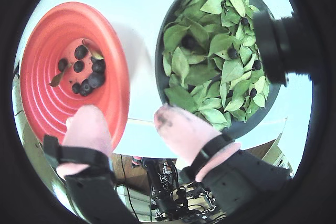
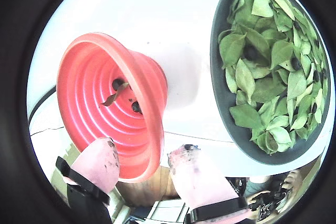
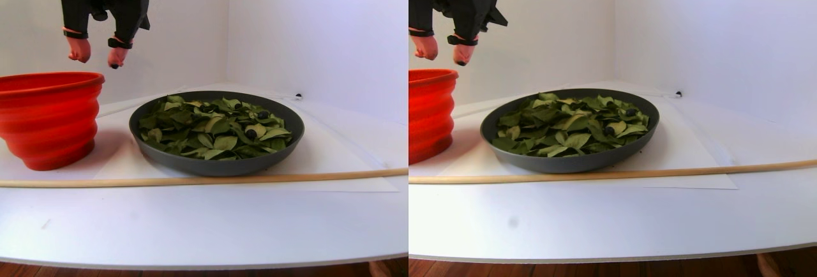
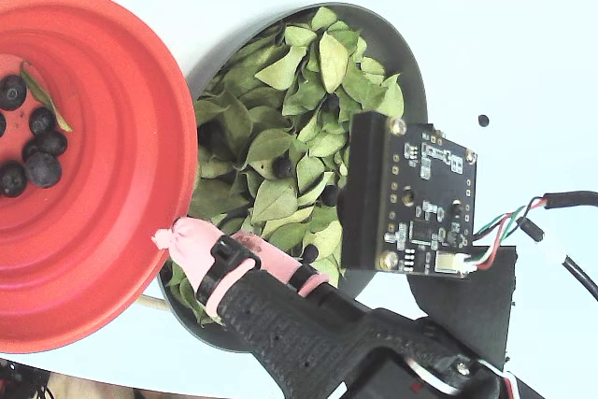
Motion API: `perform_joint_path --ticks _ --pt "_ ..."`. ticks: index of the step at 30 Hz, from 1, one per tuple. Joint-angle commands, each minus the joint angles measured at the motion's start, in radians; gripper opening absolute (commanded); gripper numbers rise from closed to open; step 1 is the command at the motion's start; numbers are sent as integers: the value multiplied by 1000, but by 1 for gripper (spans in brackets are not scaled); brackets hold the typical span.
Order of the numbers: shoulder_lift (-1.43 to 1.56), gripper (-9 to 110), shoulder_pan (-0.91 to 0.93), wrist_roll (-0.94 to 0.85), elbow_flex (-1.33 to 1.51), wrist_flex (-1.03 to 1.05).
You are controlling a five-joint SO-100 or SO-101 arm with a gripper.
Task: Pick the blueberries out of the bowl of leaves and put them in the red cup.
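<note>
The red cup [image 1: 47,103] holds several blueberries [image 1: 86,74] and a leaf [image 1: 56,80]; it also shows in the stereo pair view [image 3: 51,117] and the fixed view [image 4: 103,193]. The dark bowl [image 1: 158,61] beside it is full of green leaves [image 1: 202,72] with a few blueberries [image 1: 189,41] among them. My gripper [image 1: 127,116] has pink-covered fingers, is open and holds nothing. It hangs just above the cup's rim on the bowl side [image 3: 97,60]. In the fixed view one pink finger [image 4: 187,238] lies over the cup's edge.
A thin wooden stick [image 3: 191,179] lies across the white table in front of the cup and the bowl. White walls stand behind. The table's front edge [image 3: 204,261] is near the stereo camera.
</note>
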Motion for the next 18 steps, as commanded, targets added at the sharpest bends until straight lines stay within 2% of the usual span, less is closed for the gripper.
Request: perform_joint_path --ticks 1,18 --pt "46 18 8 -23 -43 6" --pt "78 17 91 -126 -58 58"
